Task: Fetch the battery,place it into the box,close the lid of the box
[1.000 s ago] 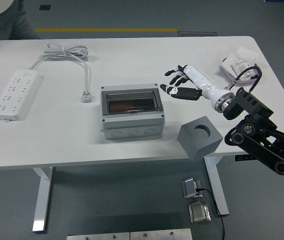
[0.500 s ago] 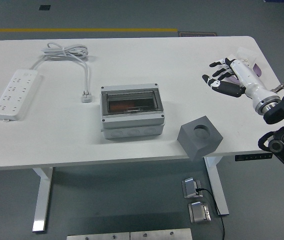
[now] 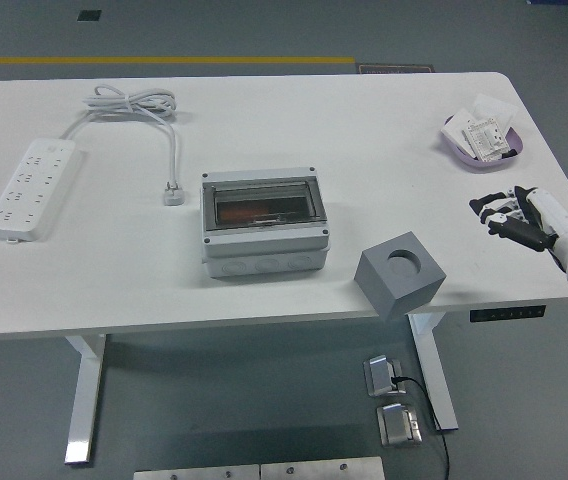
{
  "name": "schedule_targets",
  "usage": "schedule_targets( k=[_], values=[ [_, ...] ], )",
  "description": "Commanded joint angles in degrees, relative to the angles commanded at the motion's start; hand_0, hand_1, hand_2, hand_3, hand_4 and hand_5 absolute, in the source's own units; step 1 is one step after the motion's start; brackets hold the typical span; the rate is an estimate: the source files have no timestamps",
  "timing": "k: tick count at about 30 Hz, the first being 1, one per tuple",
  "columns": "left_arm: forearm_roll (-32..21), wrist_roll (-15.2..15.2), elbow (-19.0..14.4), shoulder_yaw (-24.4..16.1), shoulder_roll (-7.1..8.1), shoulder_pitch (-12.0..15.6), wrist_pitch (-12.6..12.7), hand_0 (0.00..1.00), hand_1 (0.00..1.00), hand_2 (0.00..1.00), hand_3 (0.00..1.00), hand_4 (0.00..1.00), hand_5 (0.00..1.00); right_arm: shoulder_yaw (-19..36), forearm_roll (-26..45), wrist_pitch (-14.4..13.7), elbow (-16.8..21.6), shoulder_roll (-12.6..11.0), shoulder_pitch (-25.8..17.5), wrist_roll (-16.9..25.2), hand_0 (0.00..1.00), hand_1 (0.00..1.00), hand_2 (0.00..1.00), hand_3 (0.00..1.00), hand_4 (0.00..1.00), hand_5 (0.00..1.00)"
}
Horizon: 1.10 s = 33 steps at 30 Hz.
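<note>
A grey junction box (image 3: 263, 224) stands in the middle of the table with its clear lid lying shut. Through the lid I see an orange-red object, likely the battery (image 3: 256, 207), inside the box. My right hand (image 3: 509, 215), white with black fingertips, hovers near the table's right edge, far from the box, with its fingers relaxed and holding nothing. My left arm is out of view.
A grey cube with a round hole (image 3: 398, 276) sits at the near edge right of the box. A white power strip (image 3: 31, 186) with its coiled cable (image 3: 132, 103) lies at the left. A purple tray with white parts (image 3: 484, 139) sits at the far right.
My right hand has drawn back from beside the box to the table's right edge. The person at the far left corner has left the picture.
</note>
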Motion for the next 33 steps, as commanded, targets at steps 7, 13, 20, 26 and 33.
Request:
schedule_targets(
  k=[7,13,20,26,33],
  values=[
    [-0.03,-0.04,0.01,-0.01,0.16,-0.13,-0.02,0.641,0.697,0.605,0.585,0.619,0.07,-0.14,5.71,2.32,1.14,-0.42,-2.92,-0.37,0.325,0.427,0.523,0.608,0.763,0.647],
    [0.19,0.06,-0.01,-0.21,0.16,-0.11,-0.05,0.641,0.697,0.605,0.586,0.62,0.071,-2.11,7.82,2.85,1.79,0.58,-4.3,0.38,0.309,0.415,0.541,0.62,0.766,0.652],
    [0.27,0.0,0.02,-0.22,0.21,-0.3,-0.07,0.641,0.697,0.605,0.587,0.62,0.071,-4.36,8.98,3.19,1.92,1.49,-4.76,1.06,0.303,0.416,0.582,0.647,0.771,0.674],
    [0.38,0.0,0.02,-0.28,0.24,-0.39,-0.09,0.641,0.698,0.605,0.587,0.621,0.073,-5.23,9.34,3.25,2.1,1.74,-4.6,1.47,0.301,0.417,0.595,0.649,0.769,0.678],
    [0.35,0.0,0.04,-0.16,0.2,-0.55,-0.15,0.641,0.697,0.606,0.586,0.622,0.076,-6.13,9.56,3.3,1.94,2.16,-4.25,1.96,0.3,0.42,0.606,0.659,0.769,0.69]
  ],
)
